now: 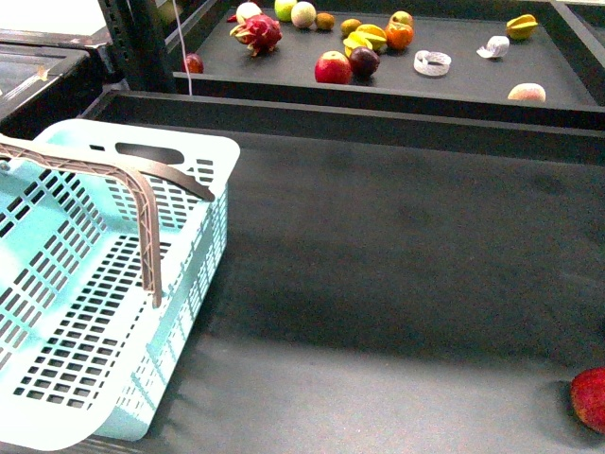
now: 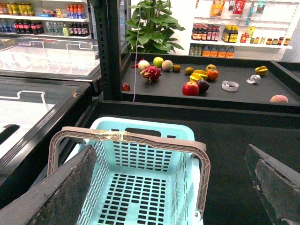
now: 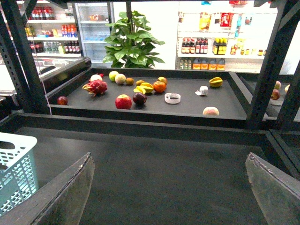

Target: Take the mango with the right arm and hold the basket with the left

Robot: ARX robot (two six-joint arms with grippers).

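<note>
The mango [image 1: 527, 92] is a smooth red fruit lying alone at the near right of the near shelf; it shows in neither the left wrist view [image 2: 279, 99] nor the right wrist view [image 3: 210, 111]. The light-blue basket [image 1: 194, 151] with a brown handle [image 1: 142, 203] stands on the near shelf at the left. My left gripper [image 2: 168, 187] is open, hovering above the basket [image 2: 140, 136], one finger [image 2: 61, 197] over its side. My right gripper [image 3: 171, 192] is open and empty over the dark near shelf, away from the mango. Neither arm shows in the front view.
The far tray [image 1: 454, 80] holds a dragon fruit [image 1: 257, 33], a red apple [image 1: 333, 68], yellow star fruit [image 1: 365, 39], an orange [image 1: 399, 36] and other fruit. A raised dark rail [image 1: 378, 123] divides the shelves. The red mango [image 1: 591, 397] lies at the near right. Black posts [image 3: 267, 70] flank the tray.
</note>
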